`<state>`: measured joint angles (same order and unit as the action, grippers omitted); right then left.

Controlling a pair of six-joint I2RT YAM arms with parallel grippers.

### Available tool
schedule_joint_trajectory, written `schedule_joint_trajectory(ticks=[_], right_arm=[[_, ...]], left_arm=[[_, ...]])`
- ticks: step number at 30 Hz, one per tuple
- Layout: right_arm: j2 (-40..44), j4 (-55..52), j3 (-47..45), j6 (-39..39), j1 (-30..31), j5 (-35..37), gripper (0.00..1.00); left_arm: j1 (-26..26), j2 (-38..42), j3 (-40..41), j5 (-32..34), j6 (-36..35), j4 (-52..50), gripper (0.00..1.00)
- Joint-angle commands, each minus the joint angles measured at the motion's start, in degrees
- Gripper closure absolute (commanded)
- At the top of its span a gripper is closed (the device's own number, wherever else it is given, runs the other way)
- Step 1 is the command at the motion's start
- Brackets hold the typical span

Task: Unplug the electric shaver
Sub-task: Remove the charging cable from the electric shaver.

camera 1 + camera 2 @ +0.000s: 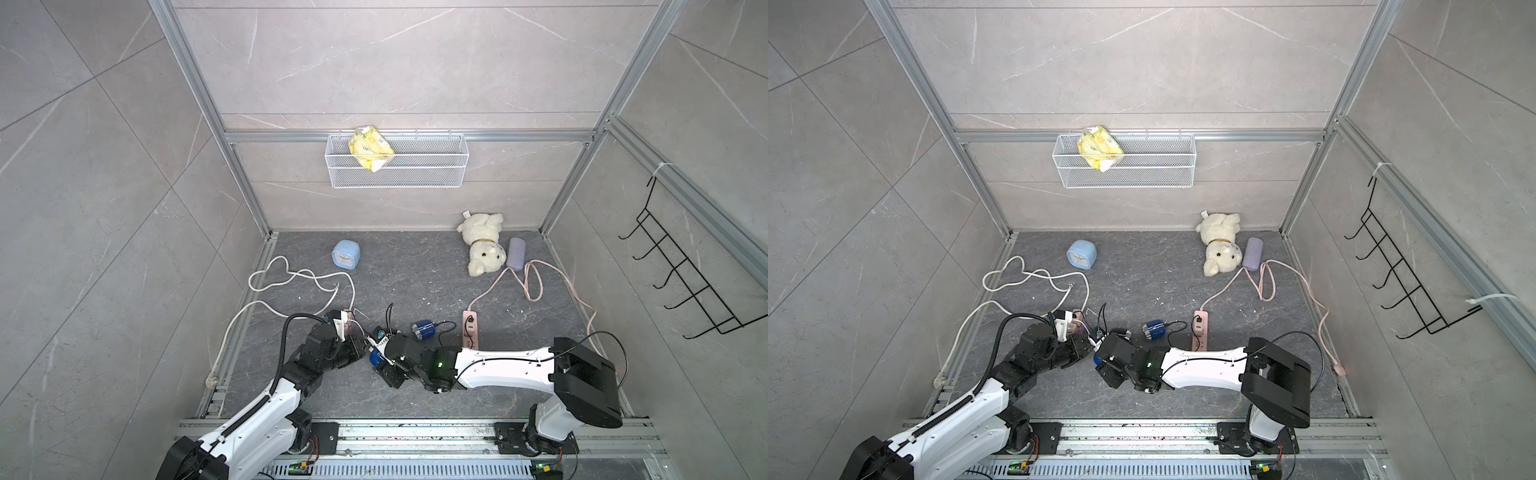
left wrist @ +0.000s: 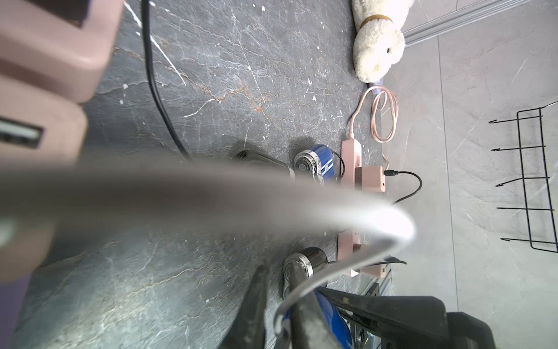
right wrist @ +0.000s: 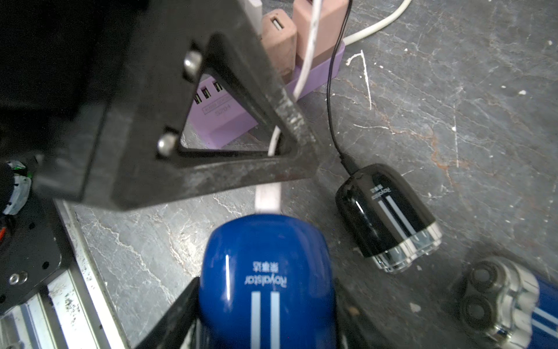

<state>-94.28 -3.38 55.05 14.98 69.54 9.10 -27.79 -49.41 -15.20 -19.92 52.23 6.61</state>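
1. Currently the step in hand is to part the white plug (image 3: 268,201) from the blue shaver (image 3: 265,281), which is held low over the dark tabletop (image 1: 415,270) at centre-front, between the two arms
2. Right gripper (image 3: 265,326): jaws partly spread and clamped across the blue shaver's body, with the plug end pointing away from its wrist
3. Left gripper (image 2: 279,291): fingers close together on the white cable (image 3: 308,60), just beside the plug. From there the cable runs up to a pink adapter (image 3: 329,30) on the purple power strip (image 3: 223,121)
4. Judgement: pull straight along the plug's axis with no sideways bend. The right arm fixes the body while the left draws off toward the strip
5. The grip looks to be on the cable, not the plug housing, so a slow pull should limit slip and strain at the cable root
6. Watch: the black shaver (image 3: 383,211) and the second blue shaver (image 3: 507,302) lie near, each on its own black lead, so stay clear of both
7. Slack in the white cable looks ample, so the strip should not drag
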Motion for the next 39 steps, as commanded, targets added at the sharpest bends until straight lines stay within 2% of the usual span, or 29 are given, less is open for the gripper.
schedule_joint_trajectory(ticks=[1, 6, 22, 39], right_arm=[[0.94, 2.15, 0.08, 0.31, 0.39, 0.13, 0.58], [1.69, 2.8, -0.68, 0.48, 0.42, 0.43, 0.58], [3.12, 3.38, -5.3, 1.45, 0.68, 0.66, 0.59], [4.87, 2.23, -10.05, 2.47, 2.24, 0.22, 0.59]], left_arm=[[-0.33, 0.84, 0.49, -0.69, 0.48, 1.83, 0.89], [-0.38, 2.45, 0.8, -0.57, 0.66, 2.18, 1.0], [-0.29, 4.04, 0.77, 2.27, -0.18, 0.12, 1.0], [-0.31, 9.85, 2.19, 8.07, -0.97, -4.02, 1.0]])
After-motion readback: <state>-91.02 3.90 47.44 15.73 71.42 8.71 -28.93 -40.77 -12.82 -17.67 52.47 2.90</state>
